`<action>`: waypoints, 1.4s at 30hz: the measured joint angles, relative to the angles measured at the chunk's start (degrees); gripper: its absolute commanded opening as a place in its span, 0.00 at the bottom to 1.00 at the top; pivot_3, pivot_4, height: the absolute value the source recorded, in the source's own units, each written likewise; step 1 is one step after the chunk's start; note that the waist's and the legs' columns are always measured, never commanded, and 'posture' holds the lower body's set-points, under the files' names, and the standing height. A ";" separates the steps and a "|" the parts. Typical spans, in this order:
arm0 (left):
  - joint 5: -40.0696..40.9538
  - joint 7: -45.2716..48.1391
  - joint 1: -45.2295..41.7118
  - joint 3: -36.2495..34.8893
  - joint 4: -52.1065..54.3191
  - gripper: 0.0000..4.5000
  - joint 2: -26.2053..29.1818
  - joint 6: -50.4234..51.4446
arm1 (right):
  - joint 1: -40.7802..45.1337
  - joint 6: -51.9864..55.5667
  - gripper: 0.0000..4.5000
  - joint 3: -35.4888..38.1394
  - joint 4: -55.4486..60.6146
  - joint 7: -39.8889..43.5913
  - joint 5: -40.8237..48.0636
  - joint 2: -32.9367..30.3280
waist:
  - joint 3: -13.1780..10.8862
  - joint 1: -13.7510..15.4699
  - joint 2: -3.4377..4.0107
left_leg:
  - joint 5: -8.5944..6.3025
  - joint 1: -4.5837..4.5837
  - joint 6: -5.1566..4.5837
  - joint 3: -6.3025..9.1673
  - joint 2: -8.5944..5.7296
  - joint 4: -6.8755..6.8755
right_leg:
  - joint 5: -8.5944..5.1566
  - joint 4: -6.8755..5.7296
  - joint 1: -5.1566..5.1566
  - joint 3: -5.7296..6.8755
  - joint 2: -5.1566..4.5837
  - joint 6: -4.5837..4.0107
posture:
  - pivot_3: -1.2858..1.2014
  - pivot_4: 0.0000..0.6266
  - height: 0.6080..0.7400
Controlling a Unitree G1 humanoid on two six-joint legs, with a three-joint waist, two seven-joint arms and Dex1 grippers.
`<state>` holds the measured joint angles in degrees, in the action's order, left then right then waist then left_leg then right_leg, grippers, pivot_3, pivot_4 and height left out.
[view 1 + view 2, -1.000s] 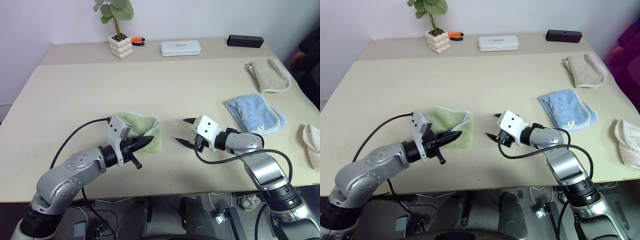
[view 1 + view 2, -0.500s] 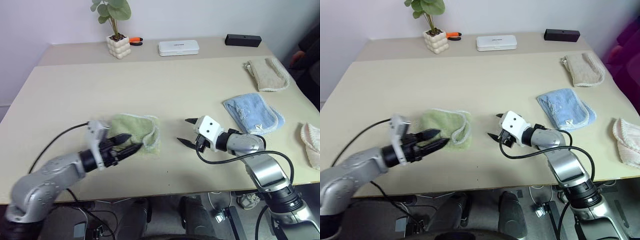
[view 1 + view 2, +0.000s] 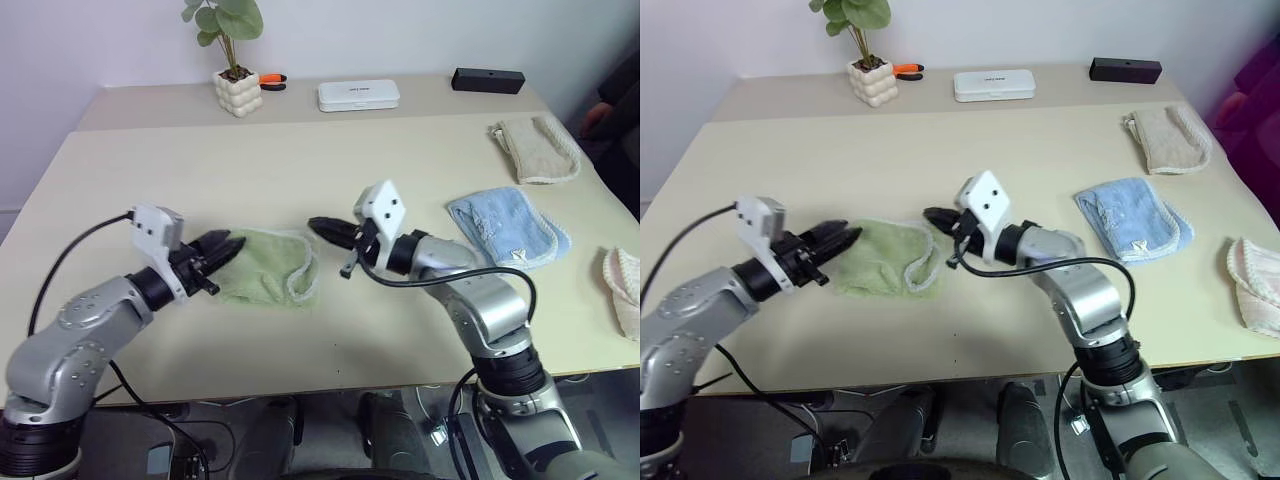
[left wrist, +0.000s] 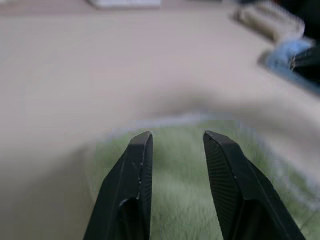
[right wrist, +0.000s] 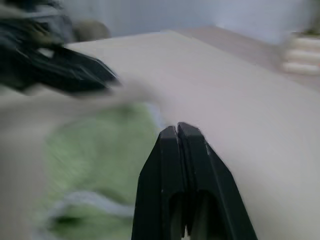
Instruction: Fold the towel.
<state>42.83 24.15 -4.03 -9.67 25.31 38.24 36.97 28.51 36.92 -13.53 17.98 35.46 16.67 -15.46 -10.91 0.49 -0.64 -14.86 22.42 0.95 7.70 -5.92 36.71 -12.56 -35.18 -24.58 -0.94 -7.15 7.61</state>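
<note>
The light green towel (image 3: 268, 268) lies crumpled and partly doubled over on the table (image 3: 330, 180), near the front, its whitish edge curling at the right side. My left gripper (image 3: 222, 245) is at the towel's left end, pointing across it. Its fingers (image 4: 137, 160) stand apart over the green cloth (image 4: 180, 165) with nothing between them. My right gripper (image 3: 316, 226) hovers well above the towel's far right corner, pointing left. It is shut, and I see no cloth between its fingertips (image 5: 176, 127). The left gripper shows as a dark blur beyond them.
A light blue towel (image 3: 508, 228) and a beige towel (image 3: 535, 150) lie at the right, with a pale cloth (image 3: 625, 290) at the right edge. Along the back stand a potted plant (image 3: 238, 92), an orange-handled tool (image 3: 272, 82), a white box (image 3: 358, 95) and a black box (image 3: 487, 80).
My left gripper has drawn back to the towel's left end and opened. My right gripper has swung left and up to the towel's right corner and shut.
</note>
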 measured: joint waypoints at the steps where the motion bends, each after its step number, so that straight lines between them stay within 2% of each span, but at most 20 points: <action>1: -1.91 0.37 0.05 1.21 -1.25 0.36 -0.94 -1.14 | 0.52 -0.19 0.00 -1.91 -1.86 -0.82 -1.65 0.57 | 0.03 -0.06 0.01 | 0.00 -0.03 0.00 -0.02 -0.01 -0.01 | 0.01 0.00 0.01 0.00 0.00 -0.02 | 0.52 0.24 1.00; 6: -9.79 3.31 3.54 6.78 -6.27 0.36 -3.13 -5.81 | -3.65 -1.90 0.00 -11.17 -9.28 -1.86 -9.24 -1.76 | 0.04 0.02 0.00 | 0.02 -0.01 0.03 -0.01 -0.02 -0.09 | 0.02 0.00 -0.04 0.00 0.01 -0.03 | 0.52 0.24 1.00; 13: -13.54 4.57 4.28 6.38 -7.20 0.36 -5.75 -9.24 | -4.04 -4.68 0.00 -10.62 -9.15 -1.80 -11.28 -2.40 | 0.06 0.01 -0.01 | 0.08 -0.07 0.13 0.02 0.06 -0.08 | 0.03 -0.01 0.02 0.00 0.07 -0.03 | 0.52 0.24 1.00; 14: -13.39 4.56 4.50 5.86 -7.18 0.35 -6.47 -9.32 | -4.04 -4.87 0.05 -9.84 -9.04 -1.68 -10.96 -2.41 | 0.06 0.03 -0.01 | 0.08 -0.07 0.13 0.02 0.06 -0.08 | 0.03 -0.01 0.02 0.00 0.07 -0.03 | 0.52 0.24 1.00; 16: -10.22 4.35 4.80 3.01 -6.94 0.47 -8.44 -8.49 | -4.03 -5.14 0.17 -7.82 -8.26 -0.61 -9.89 -2.87 | 0.05 0.01 -0.02 | 0.08 -0.05 0.13 0.03 0.07 -0.08 | 0.03 -0.01 0.00 0.00 0.07 -0.02 | 0.52 0.24 1.00; 17: -7.82 4.07 4.82 0.69 -6.62 0.53 -9.18 -7.66 | -4.00 -5.32 0.26 -6.81 -7.29 0.16 -9.29 -3.79 | 0.05 0.01 -0.02 | 0.08 -0.05 0.13 0.05 0.09 -0.08 | 0.03 -0.01 0.00 0.01 0.08 -0.02 | 0.52 0.24 1.00; 20: -3.28 2.35 4.73 -5.39 -5.90 0.88 -9.40 -5.37 | -4.02 -5.46 0.62 -4.00 -4.17 2.96 -7.00 -6.01 | 0.04 0.00 -0.01 | 0.08 -0.04 0.13 0.05 0.15 -0.08 | 0.03 -0.01 -0.01 0.02 0.14 -0.03 | 0.52 0.24 1.00; 21: -1.43 0.82 4.77 -8.23 -5.93 0.97 -9.48 -3.98 | -4.08 -5.06 0.71 -2.60 -1.66 4.58 -5.10 -7.26 | 0.03 -0.07 0.00 | 0.07 -0.04 0.13 0.05 0.18 -0.08 | 0.03 -0.01 -0.01 0.02 0.15 -0.02 | 0.52 0.24 1.00; 22: 0.01 -0.55 4.83 -10.77 -6.04 1.00 -9.49 -2.84 | -4.10 -4.83 0.81 -1.20 0.70 5.79 -3.73 -8.35 | 0.04 -0.14 -0.01 | 0.07 -0.04 0.13 0.04 0.21 -0.08 | 0.03 0.00 -0.01 0.02 0.18 -0.02 | 0.52 0.24 1.00; 23: 1.28 -1.72 4.83 -12.61 -6.07 1.00 -9.47 -1.50 | -4.18 -4.73 0.92 -0.14 2.60 6.70 -2.74 -9.26 | 0.04 -0.13 -0.02 | 0.07 -0.04 0.13 0.04 0.22 -0.08 | 0.03 0.01 0.00 0.02 0.19 -0.02 | 0.52 0.24 1.00; 26: 4.40 -4.36 5.41 -14.62 -7.25 1.00 -9.20 4.23 | -6.14 -4.84 0.92 0.61 6.46 9.33 -1.27 -12.35 | 0.05 0.00 -0.02 | 0.07 -0.06 0.13 0.03 0.23 -0.08 | 0.03 0.01 0.04 0.04 0.19 -0.02 | 0.52 0.24 1.00; 36: 16.29 -6.13 3.84 -13.63 -8.66 1.00 -11.57 16.98 | -8.69 -4.93 0.92 0.05 7.81 10.31 -0.22 -12.92 | 0.04 0.24 -0.05 | 0.07 -0.05 0.14 0.01 0.27 0.01 | 0.06 0.00 0.06 0.04 0.23 -0.07 | 0.52 0.24 1.00; 39: 16.75 -6.70 2.99 -11.80 -8.02 0.83 -12.14 18.82 | -8.88 -4.94 0.93 -0.09 7.87 10.04 -0.23 -12.94 | 0.05 0.19 -0.03 | 0.07 -0.06 0.14 0.01 0.27 0.01 | 0.07 0.00 0.06 0.03 0.23 -0.08 | 0.52 0.24 1.00; 41: 17.10 -7.54 2.81 -11.38 -8.18 0.64 -13.03 19.55 | -8.94 -4.96 0.93 -0.11 7.95 9.94 -0.24 -13.01 | 0.05 0.19 -0.03 | 0.07 -0.05 0.14 0.01 0.28 0.01 | 0.07 0.01 0.06 0.03 0.23 -0.08 | 0.52 0.24 1.00; 42: 17.47 -7.94 2.73 -11.37 -8.33 0.51 -13.63 20.05 | -9.11 -4.96 0.93 -0.11 8.24 9.93 -0.23 -13.20 | 0.05 0.20 -0.03 | 0.07 -0.05 0.14 0.01 0.27 0.01 | 0.07 0.01 0.06 0.03 0.23 -0.08 | 0.52 0.24 1.00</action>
<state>60.30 16.22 -1.30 -21.04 16.98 24.62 57.02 19.40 31.96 -13.64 26.22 45.40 16.44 -28.66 -10.86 0.69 -0.67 -14.79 22.37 1.09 7.71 -5.64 36.72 -12.49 -35.17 -24.52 -0.91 -6.92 7.53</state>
